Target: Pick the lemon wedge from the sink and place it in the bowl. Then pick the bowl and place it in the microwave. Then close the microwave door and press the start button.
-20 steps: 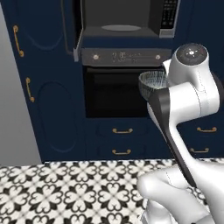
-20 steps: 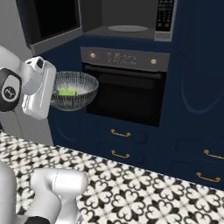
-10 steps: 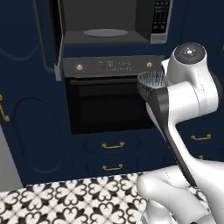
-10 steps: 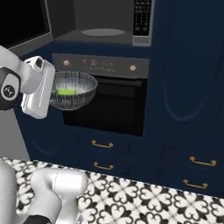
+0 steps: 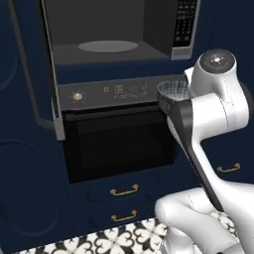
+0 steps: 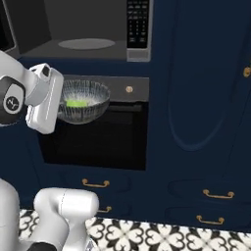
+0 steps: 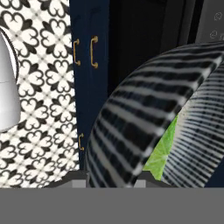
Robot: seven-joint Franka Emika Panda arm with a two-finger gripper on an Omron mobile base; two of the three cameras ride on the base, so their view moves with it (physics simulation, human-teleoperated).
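Observation:
The dark line-patterned bowl (image 6: 84, 100) hangs in the air in front of the oven, below the microwave (image 6: 83, 29). My gripper (image 6: 62, 105) is shut on its near rim. The lemon wedge (image 6: 74, 103) lies inside the bowl as a yellow-green patch. In the hand view the striped bowl (image 7: 131, 122) looms close, with the lemon wedge (image 7: 164, 153) in it and the gripper (image 7: 111, 180) at its rim. From the left base view the bowl (image 5: 173, 92) peeks out behind my forearm. The microwave (image 5: 109, 47) stands open, and its door (image 5: 58, 124) is swung out to the left.
The oven's control strip (image 5: 109, 92) and dark glass front (image 5: 119, 144) sit right under the microwave. Drawers with brass handles (image 5: 124, 190) are below. The keypad strip (image 6: 137, 22) is at the cavity's right. Tall navy cabinets (image 6: 201, 98) stand to the right, over a patterned tile floor (image 6: 147, 235).
The whole picture has shifted and grown: the base has driven closer to the microwave and oven. The arm keeps its pose, with the bowl and the wedge still in its grip.

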